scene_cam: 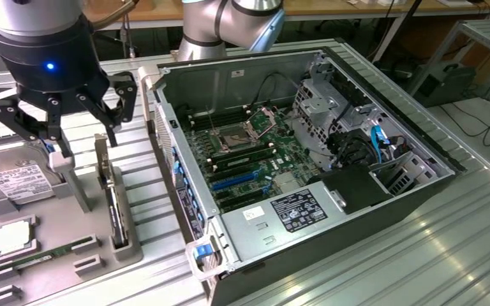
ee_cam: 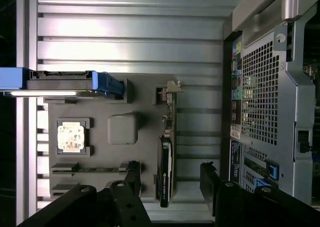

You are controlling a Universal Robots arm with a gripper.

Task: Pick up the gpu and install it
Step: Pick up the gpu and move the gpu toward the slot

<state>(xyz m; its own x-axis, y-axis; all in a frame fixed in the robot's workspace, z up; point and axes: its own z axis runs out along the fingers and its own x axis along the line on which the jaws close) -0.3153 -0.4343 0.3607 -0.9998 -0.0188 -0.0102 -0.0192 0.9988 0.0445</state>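
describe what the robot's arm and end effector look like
The arm is built from rounded silver tubular segments with light blue joint caps. The end effector is black, with a chunky cylindrical body carrying a small glowing blue light. Its fingers are black jointed links with visible pivot pins.

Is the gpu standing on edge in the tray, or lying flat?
Standing on edge: the gpu sits upright in a slot of the gray tray, thin edge up, open gripper over it.
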